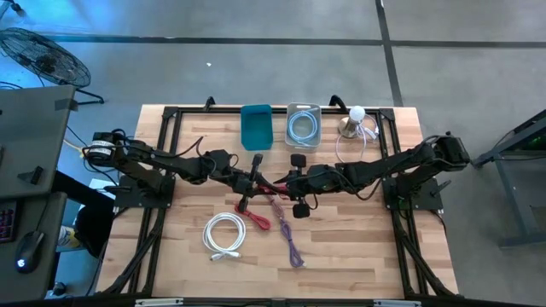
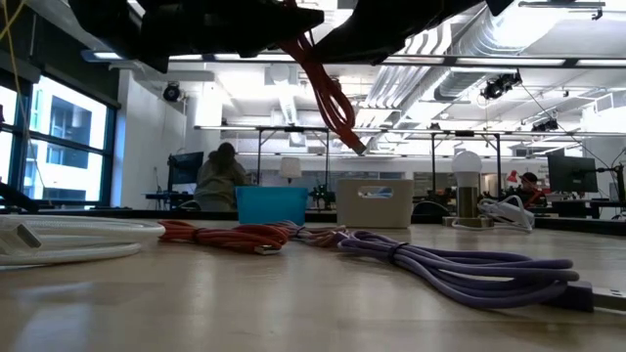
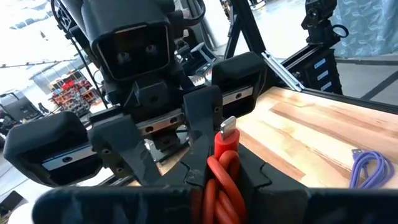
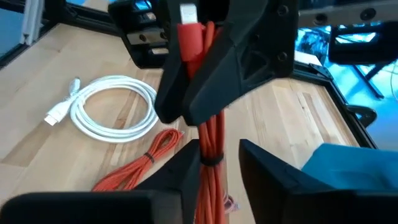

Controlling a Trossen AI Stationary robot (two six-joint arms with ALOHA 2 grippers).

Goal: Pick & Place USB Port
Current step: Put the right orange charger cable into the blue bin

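A glossy purple cable (image 2: 460,266) lies looped nearest on the pale wooden table (image 1: 358,256), a white coil (image 1: 223,234) beside it. Mid-table, the left gripper (image 1: 253,176) clamps a bundled red USB cable (image 4: 208,124) aloft. Beyond stand a teal bin (image 1: 256,126) and a grey bin (image 1: 303,124).

Two bins (image 1: 256,126) sit side by side at the table's (image 1: 358,247) twelve o'clock, a lamp (image 1: 353,120) toward one; three cables (image 1: 223,235) lie toward six.
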